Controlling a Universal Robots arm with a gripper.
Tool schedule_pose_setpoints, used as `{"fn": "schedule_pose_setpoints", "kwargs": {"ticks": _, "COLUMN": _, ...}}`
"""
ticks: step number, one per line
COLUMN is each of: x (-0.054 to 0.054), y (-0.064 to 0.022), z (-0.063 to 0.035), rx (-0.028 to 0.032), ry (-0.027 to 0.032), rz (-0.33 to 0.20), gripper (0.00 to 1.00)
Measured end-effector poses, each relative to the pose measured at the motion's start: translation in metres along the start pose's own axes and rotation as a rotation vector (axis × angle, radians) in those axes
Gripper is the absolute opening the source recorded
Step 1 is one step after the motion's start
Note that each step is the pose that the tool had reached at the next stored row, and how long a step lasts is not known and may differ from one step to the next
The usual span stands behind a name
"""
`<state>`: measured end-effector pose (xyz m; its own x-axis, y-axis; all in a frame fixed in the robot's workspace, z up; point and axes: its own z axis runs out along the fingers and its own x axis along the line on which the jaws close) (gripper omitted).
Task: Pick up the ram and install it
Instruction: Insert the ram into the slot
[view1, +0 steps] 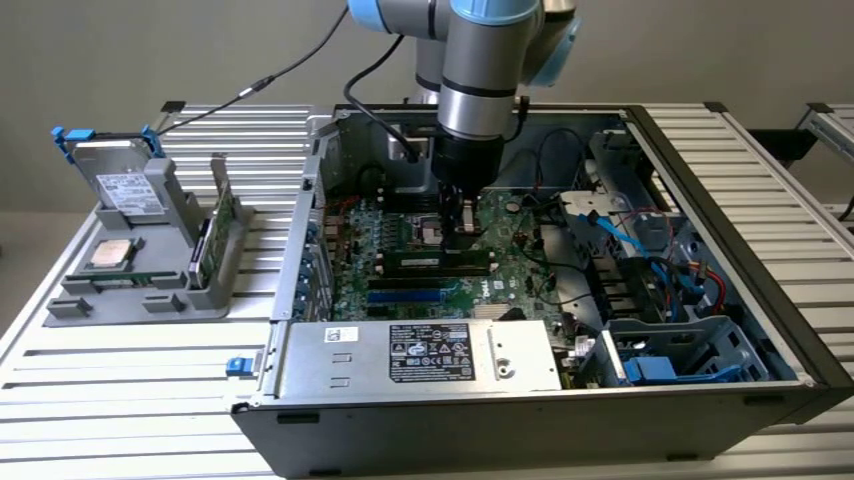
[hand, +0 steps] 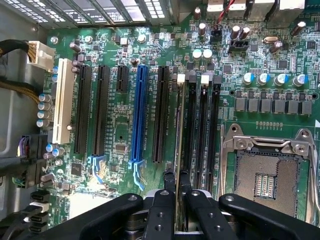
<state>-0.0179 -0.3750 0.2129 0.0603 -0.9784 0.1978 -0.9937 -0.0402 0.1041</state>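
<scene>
your gripper (hand: 178, 186) pinches the ram (hand: 178, 145) edge-on between pressed-in fingers. ram stands upright at the black memory slots (hand: 200, 130) on the motherboard (hand: 120, 125), beside the open cpu socket (hand: 270, 175). can't tell if seated.

Open computer case (view1: 534, 435) on a slatted desk (view1: 120, 400), green motherboard (hand: 120, 135) and silver power supply (view1: 427, 352) exposed; a grey holder (view1: 80, 305) with hard drive (view1: 127, 185) and processor (view1: 110, 256) stands by the desk's edge, exterior view's left.
</scene>
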Motion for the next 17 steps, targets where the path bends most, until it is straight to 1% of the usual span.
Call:
{"fn": "schedule_pose_setpoints", "kwargs": {"ticks": 4, "x": -0.0008, "y": -0.0001, "z": 0.0008, "rx": -0.001, "ry": 0.0046, "rz": 0.002, "gripper": 0.14}}
{"fn": "schedule_pose_setpoints", "kwargs": {"ticks": 10, "x": -0.001, "y": -0.0001, "z": 0.0011, "rx": -0.0009, "ry": 0.0056, "rz": 0.003, "gripper": 0.14}}
{"fn": "schedule_pose_setpoints", "kwargs": {"ticks": 11, "x": -0.001, "y": -0.0001, "z": 0.0011, "rx": -0.0009, "ry": 0.0061, "rz": 0.003, "gripper": 0.16}}
{"fn": "schedule_pose_setpoints", "kwargs": {"ticks": 13, "x": -0.001, "y": -0.0001, "z": 0.0011, "rx": -0.0009, "ry": 0.0063, "rz": 0.003, "gripper": 0.28}}
{"fn": "schedule_pose_setpoints", "kwargs": {"ticks": 14, "x": -0.001, "y": -0.0001, "z": 0.0011, "rx": -0.001, "ry": 0.0063, "rz": 0.003, "gripper": 0.28}}
{"fn": "schedule_pose_setpoints", "kwargs": {"ticks": 16, "x": -0.0009, "y": -0.0001, "z": 0.001, "rx": -0.001, "ry": 0.0065, "rz": 0.003, "gripper": 0.4}}
{"fn": "schedule_pose_setpoints", "kwargs": {"ticks": 17, "x": -0.0009, "y": -0.0001, "z": 0.001, "rx": -0.001, "ry": 0.0064, "rz": 0.003, "gripper": 0.4}}
